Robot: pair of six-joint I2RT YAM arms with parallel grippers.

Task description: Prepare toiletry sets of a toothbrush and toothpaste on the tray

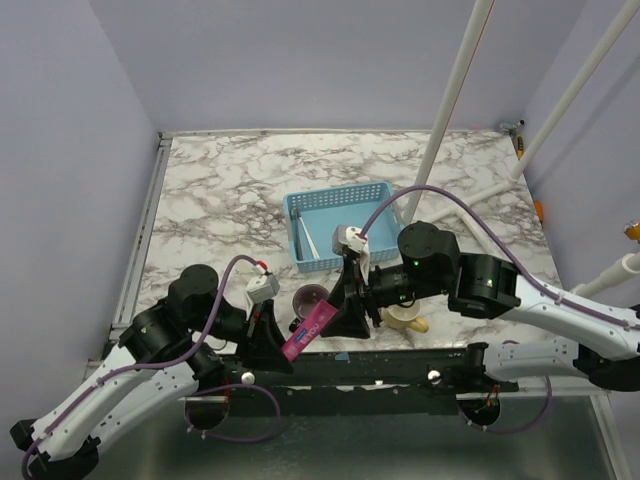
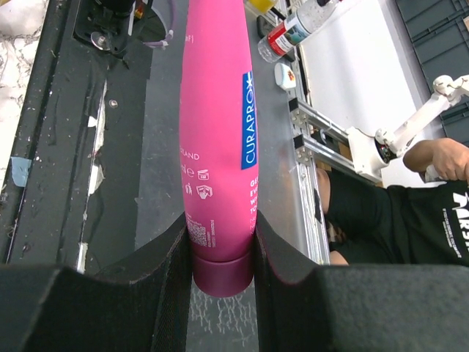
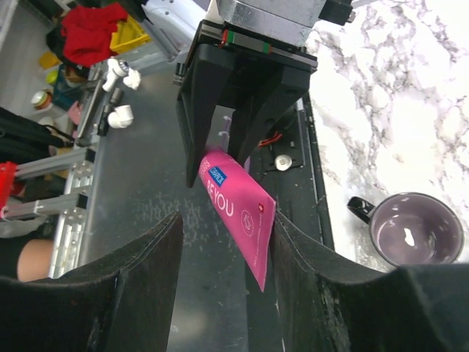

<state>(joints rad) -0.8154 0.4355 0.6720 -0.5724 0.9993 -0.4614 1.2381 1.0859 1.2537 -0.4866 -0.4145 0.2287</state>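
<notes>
A pink toothpaste tube [image 1: 308, 332] hangs over the table's near edge between the two arms. My left gripper [image 2: 220, 246] is shut on its cap end, and the tube [image 2: 216, 110] reaches away from the jaws. My right gripper [image 3: 227, 242] is open around the tube's flat crimped end [image 3: 245, 216]. That end touches the right-hand finger, and a gap shows at the other finger. The blue slotted tray [image 1: 340, 192] stands mid-table with a thin whitish toothbrush [image 1: 305, 240] lying in its left part. No yellow tube is in view.
A purple mug [image 1: 310, 298] stands just behind the tube, also in the right wrist view [image 3: 418, 238]. A cream mug [image 1: 405, 318] sits under the right arm. White poles [image 1: 455, 90] rise at the back right. The black table-edge rail [image 1: 400, 365] runs below the grippers.
</notes>
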